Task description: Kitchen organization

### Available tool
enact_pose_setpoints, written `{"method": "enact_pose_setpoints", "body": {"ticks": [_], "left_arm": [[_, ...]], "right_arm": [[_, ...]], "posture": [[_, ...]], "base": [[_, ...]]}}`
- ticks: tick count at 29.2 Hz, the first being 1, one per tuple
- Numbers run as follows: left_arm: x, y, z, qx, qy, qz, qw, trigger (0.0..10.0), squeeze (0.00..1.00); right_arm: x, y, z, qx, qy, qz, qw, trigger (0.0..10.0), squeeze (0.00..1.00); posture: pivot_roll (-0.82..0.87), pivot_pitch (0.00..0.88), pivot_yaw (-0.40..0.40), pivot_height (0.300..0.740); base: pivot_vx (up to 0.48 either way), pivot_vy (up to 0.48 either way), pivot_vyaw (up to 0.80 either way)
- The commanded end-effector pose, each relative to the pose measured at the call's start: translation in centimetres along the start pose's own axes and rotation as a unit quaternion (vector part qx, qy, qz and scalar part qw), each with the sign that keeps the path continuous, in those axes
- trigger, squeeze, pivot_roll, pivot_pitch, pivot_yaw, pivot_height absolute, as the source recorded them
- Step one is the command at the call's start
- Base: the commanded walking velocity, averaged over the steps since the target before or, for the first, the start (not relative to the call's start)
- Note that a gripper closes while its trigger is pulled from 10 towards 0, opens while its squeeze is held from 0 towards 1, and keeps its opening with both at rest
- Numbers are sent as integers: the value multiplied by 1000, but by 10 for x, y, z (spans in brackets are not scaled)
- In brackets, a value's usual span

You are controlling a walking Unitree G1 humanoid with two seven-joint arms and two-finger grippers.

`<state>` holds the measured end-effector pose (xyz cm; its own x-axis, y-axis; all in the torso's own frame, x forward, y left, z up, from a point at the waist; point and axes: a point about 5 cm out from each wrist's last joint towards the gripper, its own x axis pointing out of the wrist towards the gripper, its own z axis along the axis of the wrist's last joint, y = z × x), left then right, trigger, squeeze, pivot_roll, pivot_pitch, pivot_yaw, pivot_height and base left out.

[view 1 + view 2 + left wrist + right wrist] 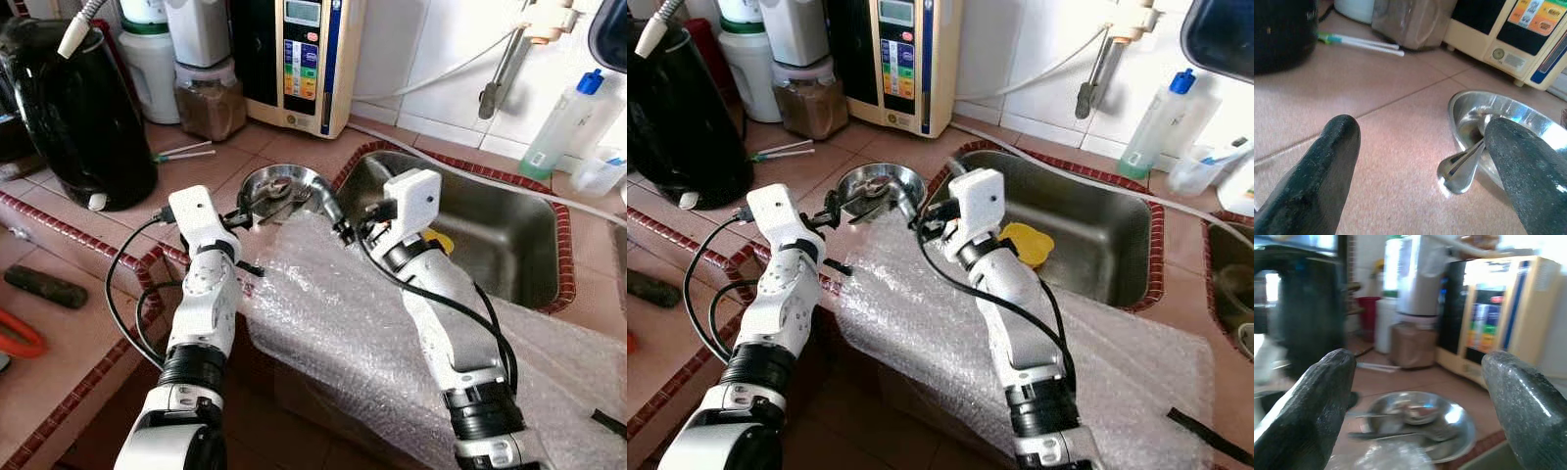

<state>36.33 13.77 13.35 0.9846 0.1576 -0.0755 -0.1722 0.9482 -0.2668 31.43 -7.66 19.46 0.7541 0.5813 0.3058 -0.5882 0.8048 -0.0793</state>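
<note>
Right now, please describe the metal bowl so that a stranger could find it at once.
Start at the steel sink set in the tiled counter. By its left rim, before the beige appliance, sits the metal bowl. It is round, shiny and shallow, and it alone holds spoons.

We are seeing a shiny metal bowl holding polished metal spoons, a dull steel sink, crinkly clear bubble wrap, a matt tiled desk, and rough matt black fingers on the left claw.
</note>
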Motion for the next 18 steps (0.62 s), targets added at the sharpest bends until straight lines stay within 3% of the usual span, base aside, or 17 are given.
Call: {"method": "enact_pose_setpoints", "body": {"ticks": [1,7,8,9,10,14,17,18], "left_arm": [[3,-7,3,-8,4,-12,1000,10000,0],[5,-12,0,-25,20,-25,999,10000,0],[5,-14,0,-30,22,-28,999,8863,0],[5,-14,0,-34,23,-30,999,8863,0],[5,-15,0,-35,23,-32,999,8039,0],[7,-16,-2,-51,35,-39,997,8157,0],[9,-17,-3,-56,41,-45,997,7647,0],[9,-17,-3,-57,43,-45,996,8118,0]], "right_arm": [[-2,5,3,15,2,29,999,10000,0],[-10,18,-11,32,53,89,994,10000,0],[-12,20,-17,28,70,97,992,10000,0],[-14,22,-20,26,81,101,991,10000,0],[-16,22,-25,21,96,100,990,10000,0],[-22,22,-40,-10,150,88,985,10000,0],[-25,20,-48,-19,177,64,982,10000,0],[-26,20,-51,-29,186,64,980,10000,0]], "posture": [[77,0,-29,740],[71,0,-27,740],[70,0,-27,740],[70,0,-27,740],[69,0,-26,740],[65,0,-26,740],[64,0,-26,740],[65,0,-26,740]], "base": [[0,0,0],[0,0,0],[0,0,0],[0,0,0],[0,0,0],[0,0,0],[0,0,0],[0,0,0]]}}
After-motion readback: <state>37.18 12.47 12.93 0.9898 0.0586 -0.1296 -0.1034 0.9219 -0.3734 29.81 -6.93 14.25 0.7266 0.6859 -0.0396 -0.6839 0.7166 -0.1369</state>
